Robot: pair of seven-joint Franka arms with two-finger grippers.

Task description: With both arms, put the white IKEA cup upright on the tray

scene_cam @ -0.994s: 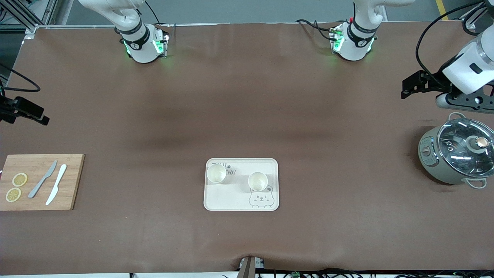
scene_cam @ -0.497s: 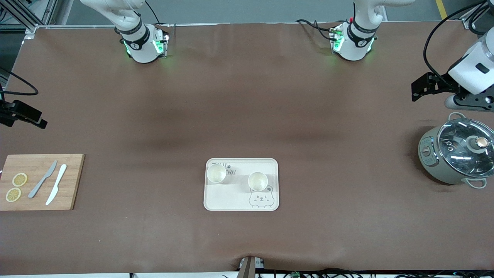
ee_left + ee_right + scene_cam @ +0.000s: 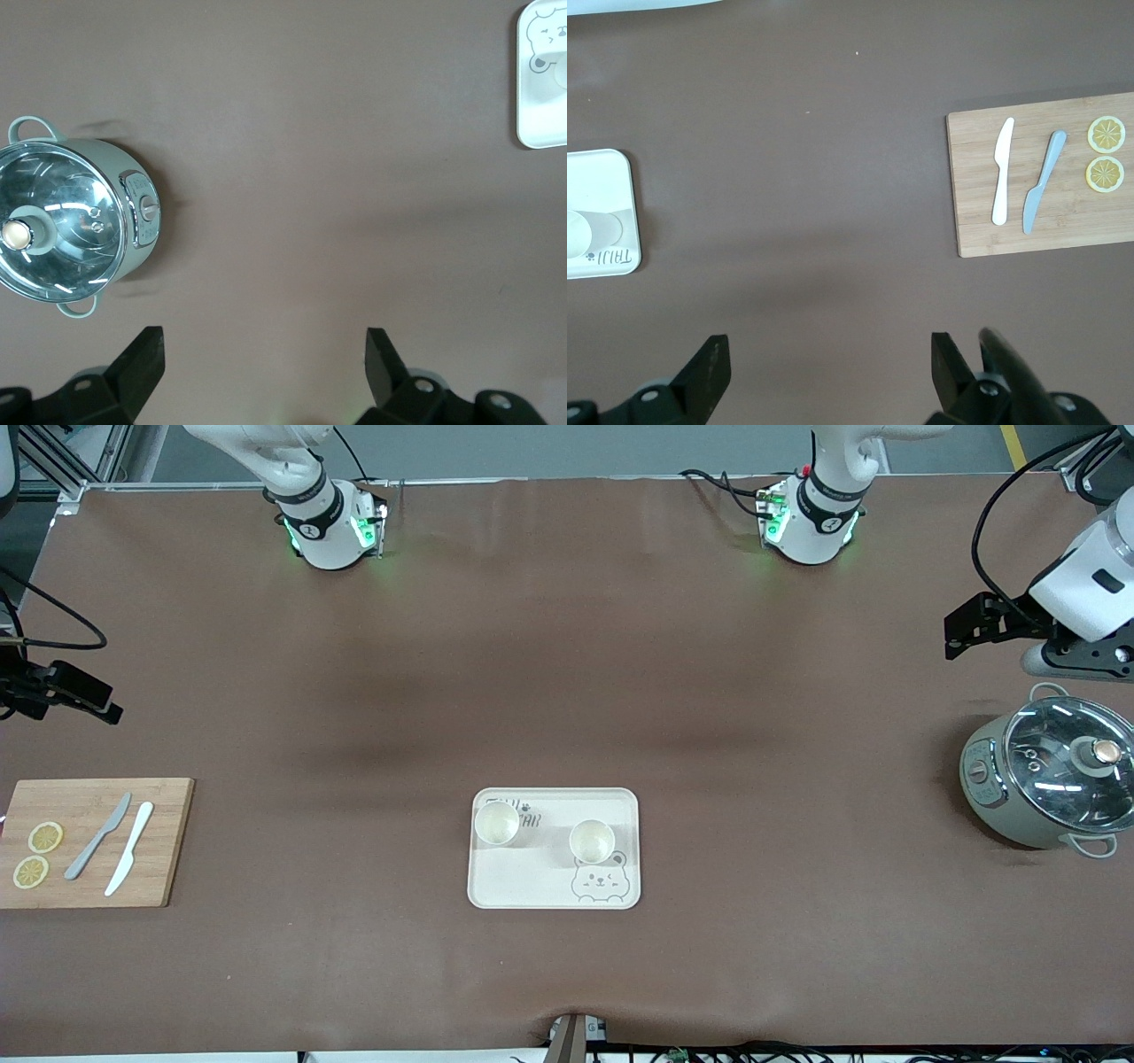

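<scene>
The cream tray [image 3: 532,881] with the bear face lies in the middle of the table, near the front camera. Two white cups stand upright on it, one [image 3: 496,823] by the lettering and one [image 3: 592,841] above the bear. My left gripper [image 3: 967,623] is open and empty over bare table at the left arm's end, close to the pot; it also shows in the left wrist view [image 3: 263,345]. My right gripper [image 3: 84,691] is open and empty over bare table at the right arm's end; it also shows in the right wrist view [image 3: 830,350]. The tray's corner [image 3: 607,173] shows there too.
A grey-green pot with a glass lid [image 3: 1050,779] stands at the left arm's end. A wooden cutting board [image 3: 159,841] with two knives and two lemon slices lies at the right arm's end. The two arm bases stand along the table's back edge.
My left gripper shifted slightly at the left arm's end, then stopped. My right gripper shifted slightly. The cups and the tray have not moved.
</scene>
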